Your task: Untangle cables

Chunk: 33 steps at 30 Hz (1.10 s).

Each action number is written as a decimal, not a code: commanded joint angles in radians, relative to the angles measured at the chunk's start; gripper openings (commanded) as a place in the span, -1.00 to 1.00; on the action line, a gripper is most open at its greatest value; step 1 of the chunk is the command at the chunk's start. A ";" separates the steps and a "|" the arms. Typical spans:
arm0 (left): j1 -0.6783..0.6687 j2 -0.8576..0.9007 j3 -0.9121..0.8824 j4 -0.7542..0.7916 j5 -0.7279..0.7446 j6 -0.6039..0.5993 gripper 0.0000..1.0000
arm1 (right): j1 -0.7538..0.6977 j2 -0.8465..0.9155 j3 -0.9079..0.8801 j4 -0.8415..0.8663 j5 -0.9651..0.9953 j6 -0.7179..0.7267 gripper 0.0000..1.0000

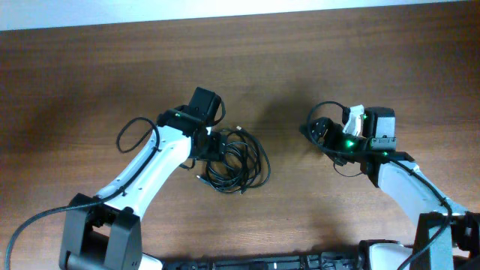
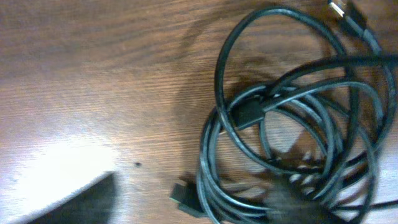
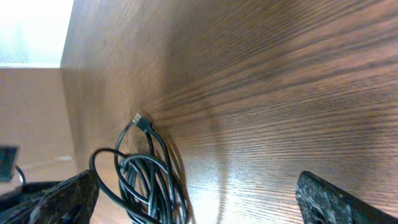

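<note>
Closest to the lens, the right claw [image 3: 198, 190] shows its two dark fingers [image 3: 59, 199] in the lower corners of the right wrist view. They are spread wide, with part of the cable coil and bare wood between them. The left claw [image 1: 204, 144] sits at the left rim of the cables [image 1: 237, 161]. In its own view one finger [image 2: 81, 202] fills the lower left, and a blurred dark shape low in the frame looks like the other, so I judge it apart too, gripping nothing.

The cables lie in one loose coil at the centre of the overhead frame, several loops stacked and crossed by a short dark band [image 2: 249, 113]. One plug [image 2: 345, 15] lies free at the upper right of the left wrist view, another [image 2: 185, 199] at the bottom. Thin, light and limp, they should drag rather than lift cleanly, and the smooth jacket may slip. A free plug end or a single outer loop seems the best hold.

The counter [image 1: 90, 67] is flat, dark brown wood grain with a glare patch. Beyond its edge a pale strip [image 3: 31, 28] shows at the upper left of the right wrist view.
</note>
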 commanded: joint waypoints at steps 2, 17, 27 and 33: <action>-0.001 0.007 -0.003 0.000 0.138 -0.384 0.00 | 0.055 -0.005 0.002 -0.004 0.030 -0.089 0.98; -0.051 0.037 -0.326 0.506 0.157 -0.626 -1.00 | 0.062 -0.005 0.002 -0.021 -0.108 -0.096 0.99; -0.032 -0.303 -0.233 0.471 0.082 -0.658 -1.00 | 0.227 -0.006 0.085 -0.084 -0.164 0.199 0.97; -0.032 -0.302 -0.230 0.538 0.138 -0.777 -1.00 | 0.541 -0.006 0.085 0.184 0.290 0.359 0.97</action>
